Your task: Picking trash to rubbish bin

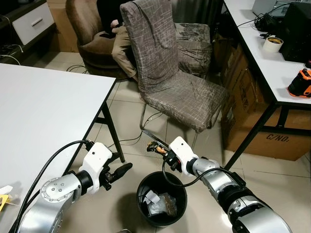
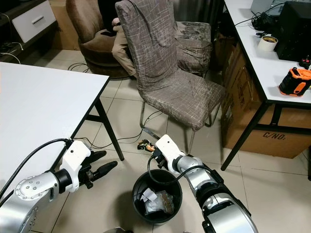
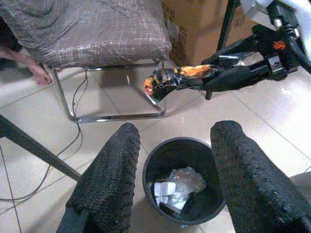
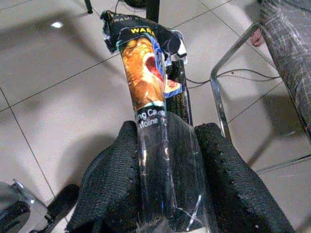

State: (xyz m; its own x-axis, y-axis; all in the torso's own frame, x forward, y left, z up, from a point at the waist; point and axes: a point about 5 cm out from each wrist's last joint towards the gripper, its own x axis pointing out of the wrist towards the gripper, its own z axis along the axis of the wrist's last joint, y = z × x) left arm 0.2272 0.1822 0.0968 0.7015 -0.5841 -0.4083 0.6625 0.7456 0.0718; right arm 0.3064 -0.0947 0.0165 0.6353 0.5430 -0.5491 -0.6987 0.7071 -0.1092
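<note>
Pinching wrapper [image 4: 148, 82] lengthwise, right tool [image 1: 160, 149]; tip pointing beyond bin [image 1: 146, 182].

Even, bright indoor light fills the room. A small glare spot sits on the floor tiles [image 4: 57, 24]. The left wrist view is slightly soft.

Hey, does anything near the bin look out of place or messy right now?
Nothing is spilled. The one odd item is a crumpled snack wrapper, pinched in the right gripper and sticking out above the floor just behind the black bin, not yet over it. The left gripper hangs open beside the bin.
</note>
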